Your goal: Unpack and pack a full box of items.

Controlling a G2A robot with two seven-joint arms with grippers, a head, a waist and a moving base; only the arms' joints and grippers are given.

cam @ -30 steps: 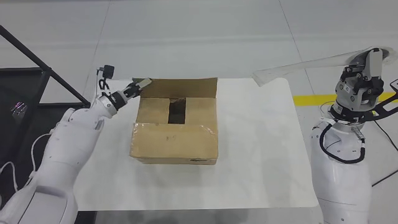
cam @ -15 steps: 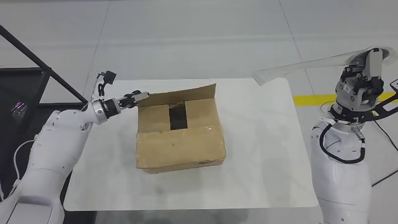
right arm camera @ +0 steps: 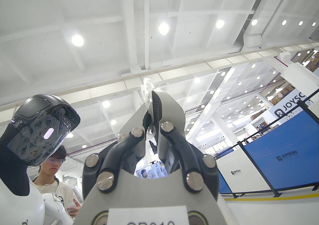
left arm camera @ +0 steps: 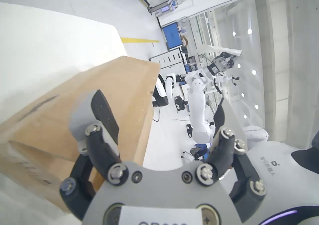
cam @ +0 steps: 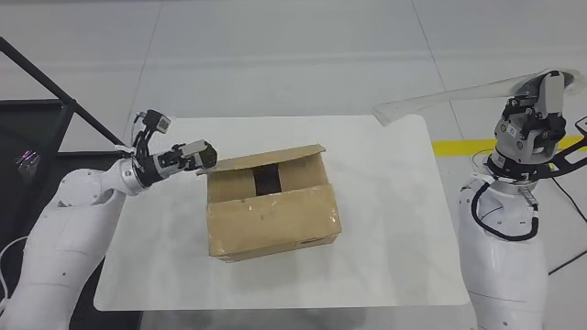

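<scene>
Box (cam: 271, 215) sits mid-table (cam: 385, 238), left claw (cam: 204, 156) spread wide open at the 10 o'clock corner of its raised flap (cam: 266, 159), right claw (cam: 553, 81) off at 2 o'clock pinching a clear strip (cam: 440, 101).

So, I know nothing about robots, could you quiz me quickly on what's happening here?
1. True or false: the brown cardboard box sits on the white table.
2. The right arm's jaws hold: A) a thin clear plastic sheet, B) a bottle, C) nothing.
3. Fill in: the left arm's jaws, at the box's raised flap, are ____.
Key: 1 true; 2 A; 3 open.
</scene>
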